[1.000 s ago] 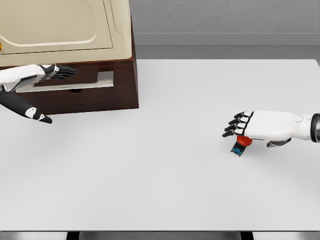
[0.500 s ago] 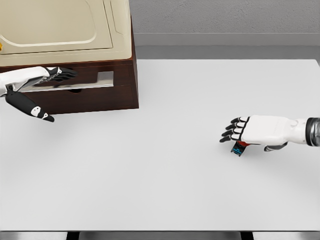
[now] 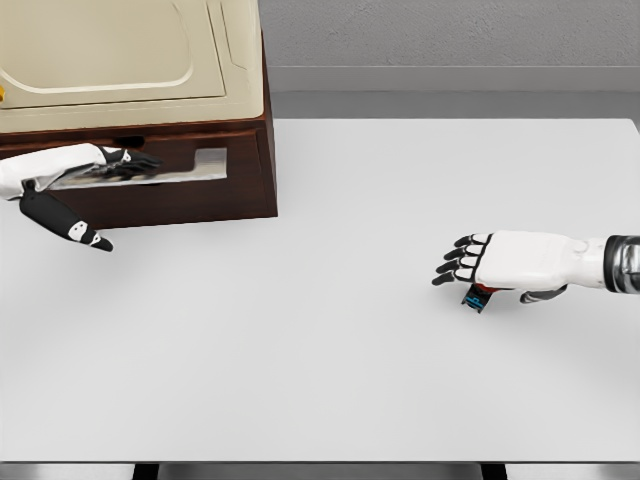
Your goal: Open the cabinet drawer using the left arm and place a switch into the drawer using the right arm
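So the right hand [image 3: 500, 265] sits flat over the switch [image 3: 476, 295] on the white table [image 3: 330, 360], fingers stretched out, not gripping it. Over at the cabinet [image 3: 170, 130], the left hand [image 3: 85, 165] has its fingers hooked into the drawer [image 3: 205, 165] handle, thumb hanging below.

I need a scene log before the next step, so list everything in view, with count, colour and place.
cabinet: one, dark brown wood with a cream upper part, far left of the table.
drawer handle: one, silver bar, on the cabinet's brown front.
switch: one, red top with a black and blue base, on the table at right, mostly hidden under the right hand.
table: one, white, filling most of the view.
wall: one, grey, along the far edge.
left hand: one, white with black fingers, at the drawer handle.
right hand: one, white with black fingers, flat over the switch.
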Available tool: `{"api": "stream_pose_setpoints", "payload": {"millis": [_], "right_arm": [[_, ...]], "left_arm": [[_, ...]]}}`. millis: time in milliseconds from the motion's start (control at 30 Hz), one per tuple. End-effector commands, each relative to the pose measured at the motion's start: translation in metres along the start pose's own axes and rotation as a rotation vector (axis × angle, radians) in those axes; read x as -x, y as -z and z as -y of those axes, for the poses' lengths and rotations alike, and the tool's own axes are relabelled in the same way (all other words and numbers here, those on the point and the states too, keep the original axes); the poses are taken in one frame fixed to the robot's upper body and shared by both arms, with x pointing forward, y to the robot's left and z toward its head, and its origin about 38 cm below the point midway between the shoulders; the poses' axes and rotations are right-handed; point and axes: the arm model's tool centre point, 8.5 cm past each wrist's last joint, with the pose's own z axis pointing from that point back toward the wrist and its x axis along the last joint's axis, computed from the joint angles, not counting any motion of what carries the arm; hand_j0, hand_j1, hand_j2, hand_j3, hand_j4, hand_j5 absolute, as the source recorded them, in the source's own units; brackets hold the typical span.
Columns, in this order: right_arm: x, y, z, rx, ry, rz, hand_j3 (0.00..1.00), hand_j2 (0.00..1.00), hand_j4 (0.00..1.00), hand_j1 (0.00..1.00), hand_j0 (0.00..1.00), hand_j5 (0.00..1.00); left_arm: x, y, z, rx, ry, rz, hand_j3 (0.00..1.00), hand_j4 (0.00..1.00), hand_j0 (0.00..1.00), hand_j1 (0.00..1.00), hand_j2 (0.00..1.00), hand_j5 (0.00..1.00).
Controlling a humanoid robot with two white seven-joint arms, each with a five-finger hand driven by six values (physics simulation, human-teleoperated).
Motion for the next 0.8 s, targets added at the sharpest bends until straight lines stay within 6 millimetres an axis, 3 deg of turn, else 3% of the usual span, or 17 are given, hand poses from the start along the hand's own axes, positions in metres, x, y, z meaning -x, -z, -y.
{"api": "stream_pose_setpoints", "payload": {"millis": [0, 367, 767], "right_arm": [[0.000, 0.000, 0.000, 0.003, 0.004, 0.000, 1.00, 1.00, 1.00, 1.00, 1.00, 1.00], [0.001, 0.000, -0.001, -0.007, -0.004, -0.007, 1.00, 1.00, 1.00, 1.00, 1.00, 1.00], [0.003, 0.001, 0.000, 0.002, 0.001, -0.013, 1.00, 1.00, 1.00, 1.00, 1.00, 1.00]], "left_arm": [[0.000, 0.001, 0.008, 0.040, -0.021, 0.019, 1.00, 1.00, 1.00, 1.00, 1.00, 1.00], [-0.002, -0.006, 0.014, 0.079, 0.027, 0.074, 1.00, 1.00, 1.00, 1.00, 1.00, 1.00], [-0.001, -0.027, 0.022, 0.121, 0.124, 0.155, 1.00, 1.00, 1.00, 1.00, 1.00, 1.00]]}}
